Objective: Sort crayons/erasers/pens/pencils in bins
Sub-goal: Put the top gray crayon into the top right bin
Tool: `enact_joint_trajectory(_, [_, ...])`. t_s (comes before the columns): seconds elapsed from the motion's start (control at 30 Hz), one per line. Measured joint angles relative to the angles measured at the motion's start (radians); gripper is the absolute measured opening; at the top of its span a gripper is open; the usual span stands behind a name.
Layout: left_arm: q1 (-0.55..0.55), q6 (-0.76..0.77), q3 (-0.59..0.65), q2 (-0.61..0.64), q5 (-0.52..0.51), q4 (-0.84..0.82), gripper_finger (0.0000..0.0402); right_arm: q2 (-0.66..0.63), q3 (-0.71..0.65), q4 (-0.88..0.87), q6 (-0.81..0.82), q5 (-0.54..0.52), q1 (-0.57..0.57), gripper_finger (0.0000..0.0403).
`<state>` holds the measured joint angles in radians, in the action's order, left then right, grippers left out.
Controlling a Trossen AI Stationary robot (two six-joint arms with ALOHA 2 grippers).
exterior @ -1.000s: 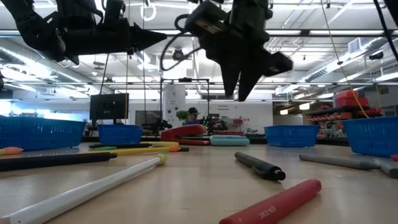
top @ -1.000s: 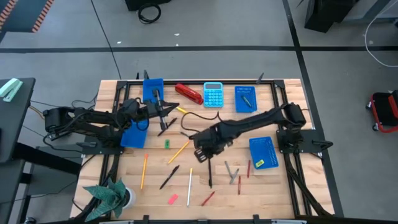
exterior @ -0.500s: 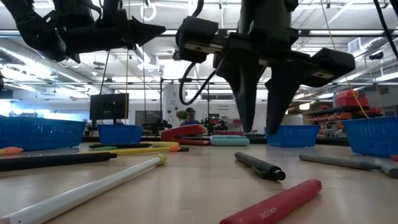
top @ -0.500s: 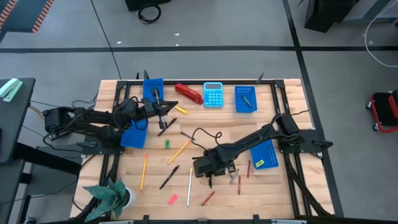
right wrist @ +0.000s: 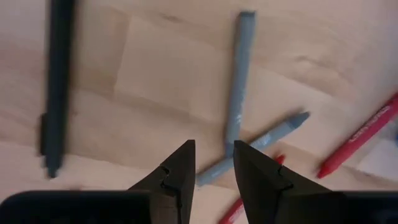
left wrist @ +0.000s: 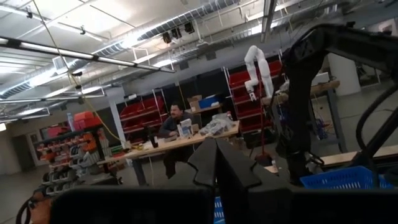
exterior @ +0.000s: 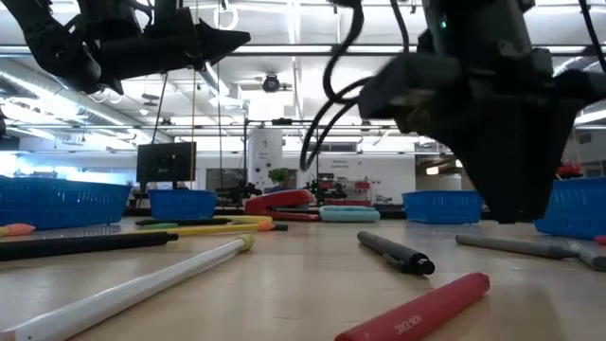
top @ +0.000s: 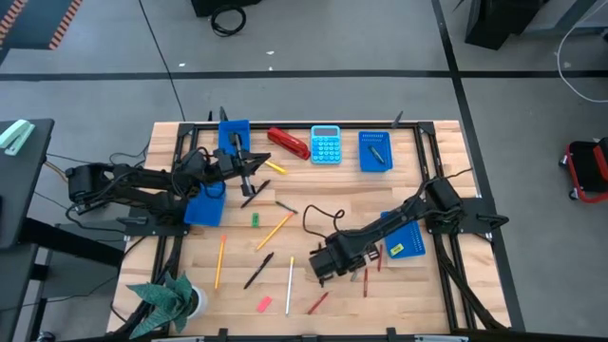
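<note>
A slim black pen (right wrist: 56, 87) and long red crayons (right wrist: 364, 134) flank two crossed grey crayon sticks (right wrist: 239, 118) on the bare wooden table (top: 446, 294), near the blue perforated bin (top: 403, 234) at right. The right gripper (right wrist: 212, 163), fingers slightly apart and empty, hovers directly over the grey pair. The left gripper (top: 255, 163) hangs closed, far left beside another blue bin (top: 233, 136).

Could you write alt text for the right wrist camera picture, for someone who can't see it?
The right pincer, fingers slightly apart, hangs over a wooden table above two grey crayons that meet in a V. A black pen lies to one side, red crayons to the other.
</note>
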<state>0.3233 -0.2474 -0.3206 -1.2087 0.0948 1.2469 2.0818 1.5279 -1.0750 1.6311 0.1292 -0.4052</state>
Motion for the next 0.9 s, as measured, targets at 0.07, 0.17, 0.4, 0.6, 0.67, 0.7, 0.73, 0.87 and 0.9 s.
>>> enact_joint_trajectory(0.07, [0.0, 0.0, 0.0, 0.0, 0.0, 0.0, 0.0014, 0.0, -0.023, 0.032, -0.033, -0.001, 0.006, 0.0116])
enact_joint_trajectory(0.17, [0.0, 0.001, 0.0, 0.0, 0.0, 0.0, 0.0021, 0.0, -0.053, 0.03, -0.07, -0.001, 0.017, 0.0116])
enact_joint_trajectory(0.4, [0.0, 0.012, 0.0, 0.0, 0.0, -0.013, 0.0018, 0.0, -0.094, 0.043, -0.14, 0.023, 0.026, 0.0116])
enact_joint_trajectory(0.6, [0.0, 0.02, 0.0, 0.0, 0.0, -0.046, 0.0015, -0.01, -0.144, 0.13, -0.14, 0.027, 0.026, 0.0115])
enact_joint_trajectory(0.67, [0.0, 0.019, 0.0, 0.0, 0.0, -0.052, 0.0019, -0.01, -0.152, 0.146, -0.13, 0.029, 0.026, 0.0115])
enact_joint_trajectory(0.7, [0.0, 0.02, 0.0, 0.0, 0.0, -0.054, 0.0022, -0.01, -0.155, 0.151, -0.121, 0.03, 0.026, 0.0115])
enact_joint_trajectory(0.73, [0.0, 0.02, 0.0, 0.0, 0.0, -0.055, 0.0023, -0.011, -0.158, 0.155, -0.115, 0.029, 0.026, 0.0115])
enact_joint_trajectory(0.87, [0.0, 0.027, 0.0, 0.0, 0.0, -0.055, 0.0026, -0.013, -0.161, 0.163, -0.098, 0.029, 0.026, 0.0112])
enact_joint_trajectory(0.9, [0.0, 0.027, 0.0, 0.0, 0.0, -0.055, 0.0025, -0.013, -0.161, 0.164, -0.091, 0.029, 0.026, 0.0108])
